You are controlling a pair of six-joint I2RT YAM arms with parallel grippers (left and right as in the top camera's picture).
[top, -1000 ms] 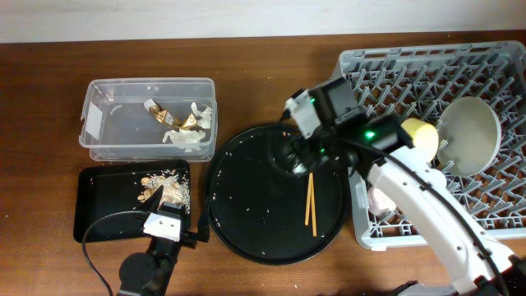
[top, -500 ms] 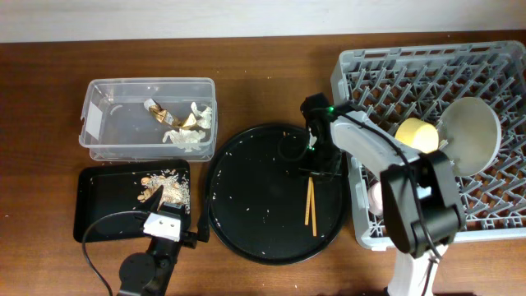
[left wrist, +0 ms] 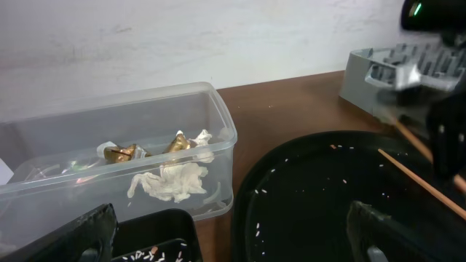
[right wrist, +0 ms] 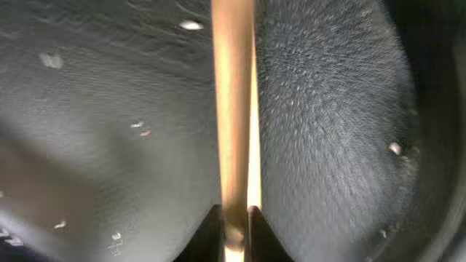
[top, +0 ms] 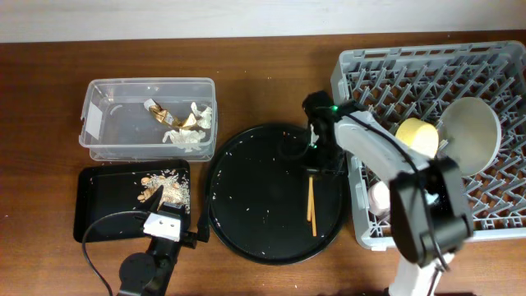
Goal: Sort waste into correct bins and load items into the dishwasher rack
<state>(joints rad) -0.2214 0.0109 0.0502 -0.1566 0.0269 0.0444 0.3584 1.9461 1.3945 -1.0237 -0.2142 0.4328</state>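
Observation:
The wooden chopsticks (top: 311,205) lie on the big round black tray (top: 246,205). My right gripper (top: 317,168) is down at their far end. In the right wrist view the chopsticks (right wrist: 233,109) run straight up from my right gripper (right wrist: 234,218), whose dark fingertips are shut on them. My left gripper (top: 164,215) hovers open by the shallow black tray (top: 99,205), which holds food scraps (top: 164,191). Tissue (top: 191,136) and a gold wrapper (top: 160,113) sit in the clear tub (top: 148,123). The plate (top: 472,136), yellow bowl (top: 419,136) and pink cup (top: 380,196) are in the dishwasher rack (top: 345,70).
The left wrist view looks past my open left gripper (left wrist: 233,244) at the clear tub (left wrist: 109,131), the round tray (left wrist: 313,196), both chopsticks (left wrist: 419,182) and the rack corner (left wrist: 378,73). Crumbs dot the round tray. The right arm stretches over the rack's near left part.
My right gripper came down onto the far end of the chopsticks and shut on them; the arm swung round over the rack. The left arm stayed still.

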